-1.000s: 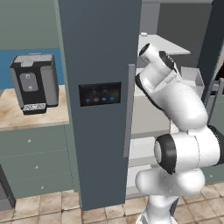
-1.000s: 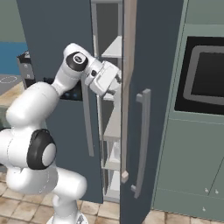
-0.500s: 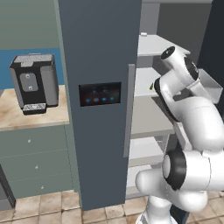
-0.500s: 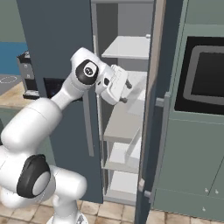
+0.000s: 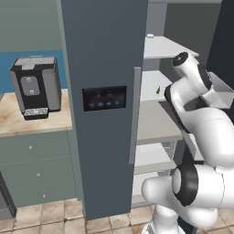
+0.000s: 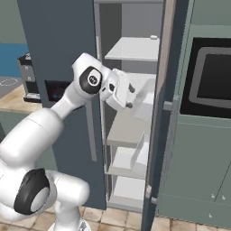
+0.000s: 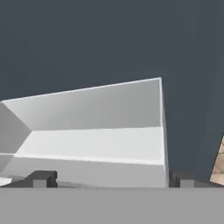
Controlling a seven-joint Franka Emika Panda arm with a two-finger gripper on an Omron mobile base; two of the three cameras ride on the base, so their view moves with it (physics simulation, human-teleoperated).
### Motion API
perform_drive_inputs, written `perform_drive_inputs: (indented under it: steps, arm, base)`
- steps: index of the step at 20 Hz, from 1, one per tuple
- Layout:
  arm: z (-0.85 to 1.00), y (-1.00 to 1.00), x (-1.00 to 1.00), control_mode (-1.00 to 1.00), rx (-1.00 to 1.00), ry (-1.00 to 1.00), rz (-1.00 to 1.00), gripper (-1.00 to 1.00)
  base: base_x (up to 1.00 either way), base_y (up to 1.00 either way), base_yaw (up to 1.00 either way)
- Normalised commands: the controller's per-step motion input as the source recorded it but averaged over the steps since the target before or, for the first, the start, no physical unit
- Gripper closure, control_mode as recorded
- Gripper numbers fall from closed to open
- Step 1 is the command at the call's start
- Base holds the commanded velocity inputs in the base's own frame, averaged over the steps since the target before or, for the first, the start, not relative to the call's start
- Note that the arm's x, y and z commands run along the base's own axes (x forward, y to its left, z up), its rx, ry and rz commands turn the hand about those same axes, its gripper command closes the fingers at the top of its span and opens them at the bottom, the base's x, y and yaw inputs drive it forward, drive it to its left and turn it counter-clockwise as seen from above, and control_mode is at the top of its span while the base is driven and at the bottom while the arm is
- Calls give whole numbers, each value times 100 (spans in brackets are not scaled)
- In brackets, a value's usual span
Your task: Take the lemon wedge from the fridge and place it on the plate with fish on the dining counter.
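Nearest the cameras the white arm (image 6: 49,122) rises in smooth rounded segments with dark joints, bends at a bulky elbow low down, then reaches up and forward so that its wrist lies level with the middle shelves of the fridge (image 5: 103,55). The gripper (image 6: 131,92) points into the open compartment, toward a white door bin (image 7: 94,131), a shallow box with thin flat walls hung on the inside of the dark door (image 6: 169,103), which stands swung wide on the right. In the hand view the two small dark fingertips (image 7: 41,178) sit far apart at the bottom edge, spread fully and grasping nothing, with the bin's rim between them. The fridge is a tall slab, its long axis vertical, with a matte slate-grey closed door on the left carrying a black panel (image 5: 104,98) with small blue lights and a long upright handle (image 5: 133,116). Inside, plain white shelves (image 6: 128,128) stack horizontally, flat and smooth. On a middle shelf, seen in the left base view just beside the arm's upper joint, lies a tiny dark-green and yellowish speck (image 5: 158,90), too small to tell whether it is the lemon wedge or which way it points. Left of the fridge a boxy black coffee machine (image 5: 36,87) stands on a light wooden counter (image 5: 18,123); right of it a microwave (image 6: 210,83) is set in grey-green cabinetry.
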Motion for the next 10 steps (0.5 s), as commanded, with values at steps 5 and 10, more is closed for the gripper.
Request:
perform_drive_inputs:
  steps: [5,10]
  arm:
    - [-22,-100,0,-100,4,-1,24,-100]
    - [-25,-100,2,-100,3,-4,28,-100]
  base:
    - [0,0,0]
    - [0,0,0]
